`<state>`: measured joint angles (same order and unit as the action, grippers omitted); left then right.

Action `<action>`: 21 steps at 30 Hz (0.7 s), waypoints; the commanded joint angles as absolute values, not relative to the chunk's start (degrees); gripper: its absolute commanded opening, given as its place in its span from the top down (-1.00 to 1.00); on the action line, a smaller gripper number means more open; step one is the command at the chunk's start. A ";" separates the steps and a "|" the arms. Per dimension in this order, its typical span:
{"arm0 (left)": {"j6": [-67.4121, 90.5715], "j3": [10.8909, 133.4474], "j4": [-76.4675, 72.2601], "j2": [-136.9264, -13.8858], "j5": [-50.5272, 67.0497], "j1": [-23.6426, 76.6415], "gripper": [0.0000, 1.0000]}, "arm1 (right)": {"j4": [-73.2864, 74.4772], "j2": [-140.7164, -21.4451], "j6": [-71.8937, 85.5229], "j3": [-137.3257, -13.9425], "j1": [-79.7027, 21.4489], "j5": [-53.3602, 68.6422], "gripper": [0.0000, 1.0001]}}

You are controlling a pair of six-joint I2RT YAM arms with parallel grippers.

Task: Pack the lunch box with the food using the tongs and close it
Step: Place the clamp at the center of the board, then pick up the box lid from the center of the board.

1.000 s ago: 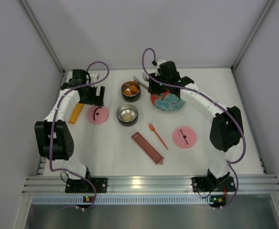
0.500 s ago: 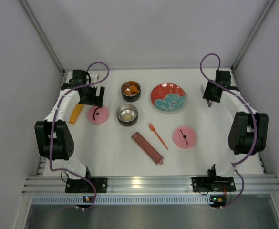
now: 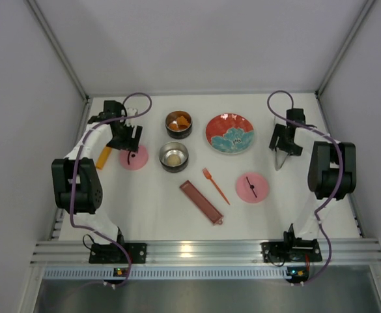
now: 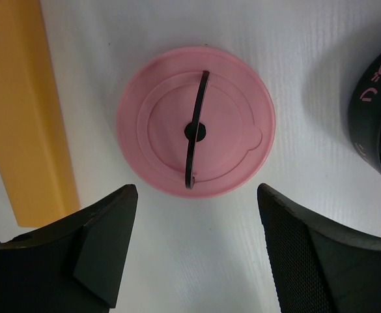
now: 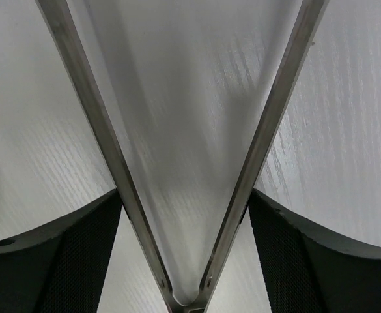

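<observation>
**A:** What is the right gripper (image 5: 185, 208) doing?

**B:** Its two black fingers (image 5: 53, 261) stand apart, and the long thin silver metal tongs (image 5: 99, 117) lie between them, each slim arm against the inner edge of a pad. Whether the fingers still press the tongs or have let go, I cannot tell. A second ago this arm held the tongs beside the red-and-blue patterned plate (image 3: 229, 134). Now it is low at the right side of the table, well apart from the food.

**A:** And the left gripper (image 4: 197, 202)?

**B:** It is spread wide, with nothing between the fingers. It has stayed above the round pink lid (image 4: 229, 130), only coming down a little. The lid lies flat near the flat orange bar (image 4: 27, 111).

**A:** What does this mean for the task?

**B:** I judge the packing is finished. The orange-brown fried chunks (image 3: 179, 120) sit in the far round steel tin (image 3: 178, 135), the pale tan ball (image 3: 174, 156) sits in the near steel tin (image 3: 174, 169), and I see no food on the plate. So the tongs seem to be going aside, and the closing comes next. Both tins are uncovered, and the second pink lid (image 3: 252, 187) waits at the right
</observation>
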<state>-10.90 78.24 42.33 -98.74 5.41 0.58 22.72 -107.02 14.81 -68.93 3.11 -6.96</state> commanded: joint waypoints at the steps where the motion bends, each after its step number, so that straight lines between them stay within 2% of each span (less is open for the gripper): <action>1: -12.13 77.61 40.61 -100.37 3.25 0.44 -0.58 | 23.64 -103.37 14.77 -67.24 2.55 -7.29 -0.57; 7: -11.69 77.52 40.78 -99.93 4.39 0.44 -0.59 | 27.85 -91.43 12.75 -66.27 -3.24 -10.63 -0.80; 12: -11.16 80.32 42.97 -97.91 7.72 0.35 -0.59 | 34.18 -81.06 12.57 -65.83 -11.24 -11.78 -0.86; 15: -11.69 83.84 45.61 -97.03 10.54 1.14 -0.57 | 39.01 -78.67 13.79 -65.04 -16.77 -10.20 -0.76; 19: -11.78 87.53 48.43 -98.61 16.25 5.79 -0.57 | 43.76 -76.82 17.13 -62.59 -22.58 -6.60 -0.17; 21: -10.99 88.06 47.82 -100.10 16.00 6.85 -0.57 | 43.86 -75.24 19.42 -60.04 -25.04 -5.62 -0.11</action>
<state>-11.25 85.56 45.93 -100.64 11.94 4.27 37.32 -77.43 15.79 -62.70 -22.63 -7.49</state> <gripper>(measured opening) 0.784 0.564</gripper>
